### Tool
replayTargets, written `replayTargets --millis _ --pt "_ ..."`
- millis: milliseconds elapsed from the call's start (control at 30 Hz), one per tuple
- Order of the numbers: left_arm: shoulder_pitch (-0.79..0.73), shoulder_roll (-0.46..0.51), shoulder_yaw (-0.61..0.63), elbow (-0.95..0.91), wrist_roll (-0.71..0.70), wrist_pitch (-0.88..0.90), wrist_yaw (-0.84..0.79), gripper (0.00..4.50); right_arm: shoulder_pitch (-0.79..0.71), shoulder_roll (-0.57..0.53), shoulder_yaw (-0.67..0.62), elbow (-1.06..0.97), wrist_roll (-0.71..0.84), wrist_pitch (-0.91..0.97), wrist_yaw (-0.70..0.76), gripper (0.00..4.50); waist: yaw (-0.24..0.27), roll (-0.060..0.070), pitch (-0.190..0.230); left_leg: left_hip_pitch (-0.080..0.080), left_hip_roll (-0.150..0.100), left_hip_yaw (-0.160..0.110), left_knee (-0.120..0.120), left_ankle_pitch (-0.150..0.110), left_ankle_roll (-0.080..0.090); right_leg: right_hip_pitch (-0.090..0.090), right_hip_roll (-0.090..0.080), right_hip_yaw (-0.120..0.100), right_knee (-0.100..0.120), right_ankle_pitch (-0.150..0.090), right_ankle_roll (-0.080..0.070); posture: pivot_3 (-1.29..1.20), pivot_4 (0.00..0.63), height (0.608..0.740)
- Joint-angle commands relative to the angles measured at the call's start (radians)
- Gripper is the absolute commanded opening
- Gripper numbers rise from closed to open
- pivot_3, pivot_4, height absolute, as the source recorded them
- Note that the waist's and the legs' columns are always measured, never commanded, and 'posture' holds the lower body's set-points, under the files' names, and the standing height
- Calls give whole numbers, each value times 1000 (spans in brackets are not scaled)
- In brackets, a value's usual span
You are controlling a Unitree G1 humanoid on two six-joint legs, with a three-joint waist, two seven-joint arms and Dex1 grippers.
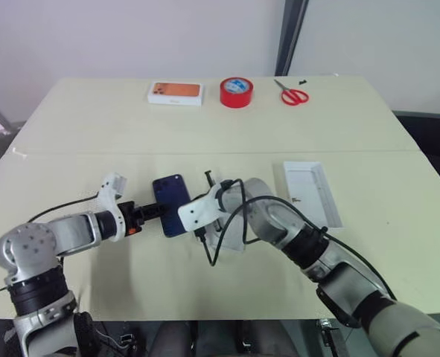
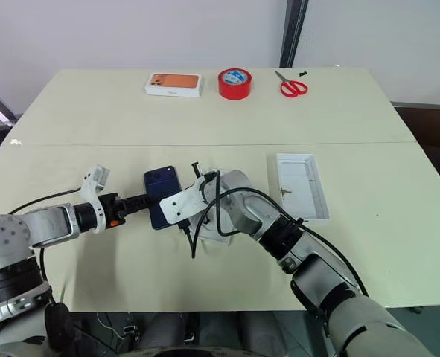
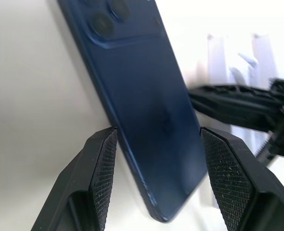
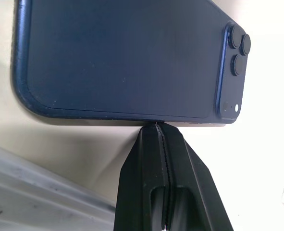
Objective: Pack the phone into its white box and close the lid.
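The dark blue phone (image 1: 172, 202) lies back up on the table, its camera bump at the far end. My left gripper (image 1: 158, 213) comes in from the left. It is open, and its fingers (image 3: 101, 183) are at the phone's left long edge. My right gripper (image 4: 158, 126) is shut, and its closed tip touches the phone's right long edge. The white box (image 1: 313, 192), a shallow open tray, lies to the right of my right arm. A white flat piece (image 1: 231, 234) sits under my right wrist; I cannot tell whether it is the lid.
Along the table's far side lie a white box with an orange picture (image 1: 175, 92), a red tape roll (image 1: 236, 91) and red scissors (image 1: 294, 95). Black cables loop off my right wrist (image 1: 231, 223) just above the table.
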Motion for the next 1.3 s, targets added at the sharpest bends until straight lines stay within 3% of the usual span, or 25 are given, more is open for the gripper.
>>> replayTargets --millis 33,200,467,800,933,1300 --pt "-19 22 -30 -3 30 8 -10 2890 9 19 19 -16 14 -13 6 0 0 0 0 0 0 0 0 0 0 0 0 0 0 0 0 0 150 740" --pt "-21 20 -80 6 68 9 -21 2890 7 21 18 -14 14 -15 6 0 1 0 0 0 0 0 0 0 0 0 0 0 0 0 0 0 150 740" --pt "-63 -68 -154 33 66 9 -31 2890 12 27 19 -17 11 -13 5 0 6 0 -1 1 0 0 0 0 0 2 0 0 0 0 0 0 150 740" --pt "-95 -173 -14 86 -47 9 53 2890 19 21 15 -30 7 -7 11 0 23 0 -1 6 0 0 0 -1 1 9 -1 -1 -2 0 0 0 150 740" --pt "-106 -200 45 121 -100 9 117 2890 18 22 15 -28 7 -10 10 0 7 -1 0 6 0 0 0 0 1 7 0 -1 -2 0 0 0 150 740" --pt "-87 -102 45 102 -85 9 151 2890 15 24 17 -21 9 -14 7 0 2 -1 0 6 0 0 0 0 0 7 0 -1 -1 0 0 0 150 740"
